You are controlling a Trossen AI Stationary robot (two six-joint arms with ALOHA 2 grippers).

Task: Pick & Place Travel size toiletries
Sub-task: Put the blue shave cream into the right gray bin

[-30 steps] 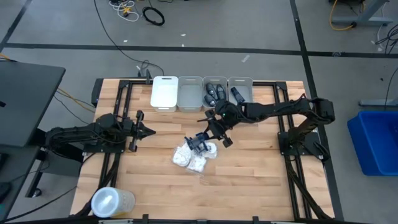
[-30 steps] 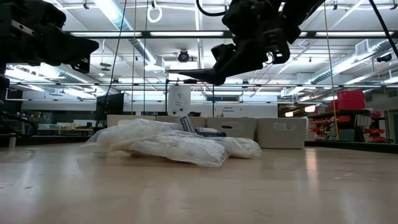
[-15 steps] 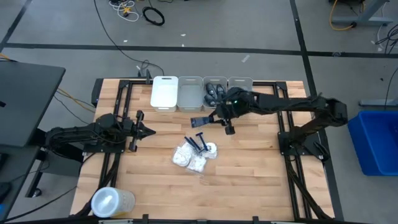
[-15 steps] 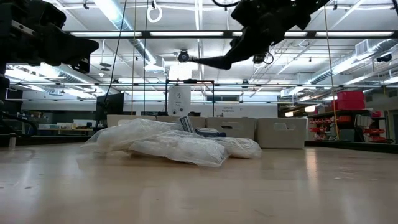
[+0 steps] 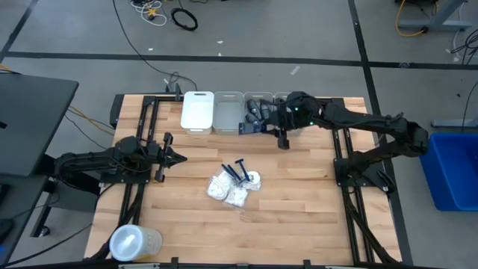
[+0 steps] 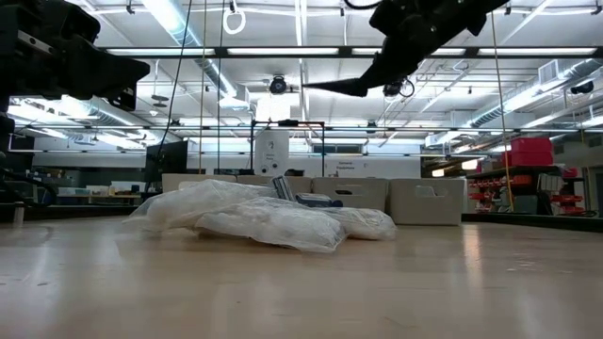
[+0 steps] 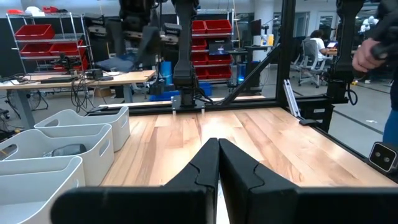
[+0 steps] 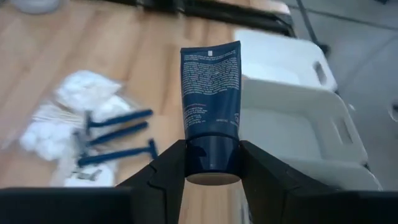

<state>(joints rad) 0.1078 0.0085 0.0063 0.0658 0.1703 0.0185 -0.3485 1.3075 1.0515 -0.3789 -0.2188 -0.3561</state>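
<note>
My right gripper [image 5: 265, 125] is shut on a dark blue tube with white print [image 8: 210, 93], held in the air at the near side of the row of white bins [image 5: 229, 112]. The low view shows the tube [image 6: 334, 88] jutting out level from the gripper, well above the table. Three dark blue razors [image 5: 237, 170] lie on white crinkly packets [image 5: 231, 188] at mid-table. Small dark items [image 5: 258, 110] lie in one bin. My left gripper [image 5: 175, 157] is shut on nothing, level, at the table's left. My right gripper pinches the tube's round cap end [image 8: 211, 163] between its two fingers, one finger on each side. The tube runs straight on from the fingers, its flat crimped end [image 8: 210, 53] farthest out. It is lifted clear of the table.
Along the far edge stand several white bins, the leftmost [image 5: 198, 110] open, with no lid. A clear round lidded tub [image 5: 134, 243] sits at the near left corner. Bare wood lies around the pile.
My right gripper has risen from just above the pile and gone toward the far edge, to the bins, rolling its wrist as it went. The tube has stayed in its hold and is now higher and closer to level.
</note>
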